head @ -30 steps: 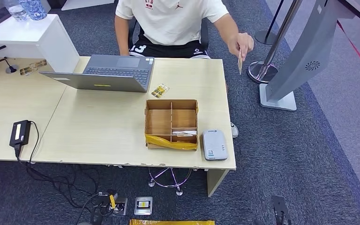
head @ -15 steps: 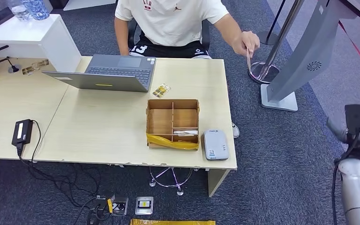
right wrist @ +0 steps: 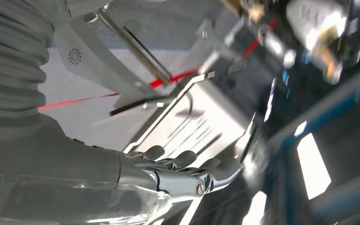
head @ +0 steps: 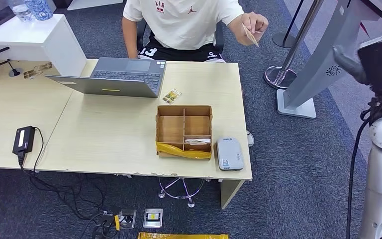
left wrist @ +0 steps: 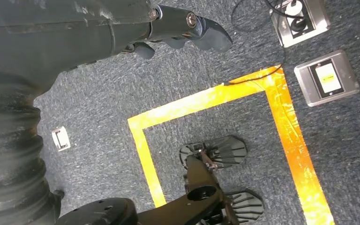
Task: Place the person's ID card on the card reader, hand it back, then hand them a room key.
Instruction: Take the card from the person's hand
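Dark blue-grey carpet floor [head: 298, 164] with orange tape [left wrist: 281, 108] and metal floor sockets [left wrist: 327, 77]; light wood surface [head: 109, 134]; white cabinet [head: 35, 40]; grey kiosk stand [head: 323, 59]

An office-like reception area: a pale wooden counter [head: 109, 134] with a laptop [head: 114, 77] and card reader [head: 229, 154], grey carpet [head: 298, 164], a queue-barrier post [head: 291, 50], and a standing kiosk [head: 323, 59].

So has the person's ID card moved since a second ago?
Yes. The tan ID card has risen from beside the wooden desk's far corner to chest height.
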Action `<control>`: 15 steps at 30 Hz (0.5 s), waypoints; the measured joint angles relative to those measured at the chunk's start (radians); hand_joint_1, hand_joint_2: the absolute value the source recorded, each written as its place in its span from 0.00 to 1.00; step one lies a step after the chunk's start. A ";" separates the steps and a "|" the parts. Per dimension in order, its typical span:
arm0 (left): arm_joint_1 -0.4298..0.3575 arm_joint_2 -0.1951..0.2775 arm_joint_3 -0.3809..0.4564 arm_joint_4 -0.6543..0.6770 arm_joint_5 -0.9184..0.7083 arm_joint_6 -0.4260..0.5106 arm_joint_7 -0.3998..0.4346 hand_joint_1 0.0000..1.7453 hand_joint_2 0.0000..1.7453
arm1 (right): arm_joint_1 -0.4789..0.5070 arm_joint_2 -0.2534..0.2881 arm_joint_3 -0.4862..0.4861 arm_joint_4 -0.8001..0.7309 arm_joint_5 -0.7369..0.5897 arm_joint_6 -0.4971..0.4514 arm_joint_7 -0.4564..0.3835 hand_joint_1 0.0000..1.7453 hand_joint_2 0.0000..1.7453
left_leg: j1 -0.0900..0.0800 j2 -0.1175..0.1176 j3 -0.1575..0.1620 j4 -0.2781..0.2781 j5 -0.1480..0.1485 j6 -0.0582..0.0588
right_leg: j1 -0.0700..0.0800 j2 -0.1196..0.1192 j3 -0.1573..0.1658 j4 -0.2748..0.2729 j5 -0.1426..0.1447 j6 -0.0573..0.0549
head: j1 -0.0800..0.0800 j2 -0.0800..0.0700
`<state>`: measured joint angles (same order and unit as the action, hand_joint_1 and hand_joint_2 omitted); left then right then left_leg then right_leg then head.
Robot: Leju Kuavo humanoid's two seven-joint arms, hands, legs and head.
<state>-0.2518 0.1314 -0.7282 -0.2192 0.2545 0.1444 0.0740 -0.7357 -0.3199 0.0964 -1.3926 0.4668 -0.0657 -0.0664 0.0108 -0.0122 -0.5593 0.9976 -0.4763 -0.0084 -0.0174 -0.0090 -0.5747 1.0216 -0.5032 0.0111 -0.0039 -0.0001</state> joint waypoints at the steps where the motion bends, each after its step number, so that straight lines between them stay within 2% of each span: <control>1: 0.004 0.000 0.000 0.000 0.001 0.001 0.000 0.00 1.00 | -0.001 0.011 0.019 -0.009 0.029 0.041 0.000 0.00 1.00 | 0.000 0.001 0.000 0.000 0.000 0.000 | 0.000 0.001 0.000 0.000 0.000 0.000 | 0.000 0.000; 4: 0.014 0.000 0.000 0.000 0.013 0.015 0.004 0.00 1.00 | -0.003 0.066 0.095 -0.013 0.129 0.119 0.006 0.00 1.00 | 0.000 0.001 0.000 0.000 0.000 0.000 | 0.001 0.001 -0.001 0.000 0.000 0.000 | 0.000 0.000; 7: 0.017 -0.001 0.000 0.000 0.026 0.023 0.019 0.00 1.00 | -0.005 0.118 0.173 0.015 0.191 0.153 0.009 0.00 1.00 | 0.002 -0.002 -0.001 0.000 0.001 -0.001 | 0.002 -0.002 -0.001 0.000 0.000 0.000 | 0.000 0.000; 10: 0.018 -0.002 0.000 0.000 0.033 0.024 0.035 0.00 1.00 | -0.027 0.161 0.237 0.090 0.226 0.140 -0.009 0.00 1.00 | 0.002 -0.002 -0.002 0.000 0.001 -0.001 | 0.002 -0.002 -0.002 0.000 0.000 -0.001 | 0.000 0.000; 15: 0.016 -0.002 0.004 0.000 0.038 0.027 0.055 0.00 1.00 | -0.100 0.219 0.313 0.280 0.259 0.066 -0.031 0.00 1.00 | 0.002 -0.003 -0.002 0.000 0.001 -0.001 | 0.002 -0.002 -0.002 0.000 0.000 -0.001 | 0.000 0.000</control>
<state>-0.2357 0.1289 -0.7244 -0.2190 0.2924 0.1710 0.1295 -0.8356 -0.1006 0.4098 -1.1128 0.7258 0.0003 -0.0978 0.0127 -0.0147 -0.5615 0.9977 -0.4751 -0.0096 -0.0154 -0.0109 -0.5769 1.0216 -0.5035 0.0106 -0.0039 -0.0002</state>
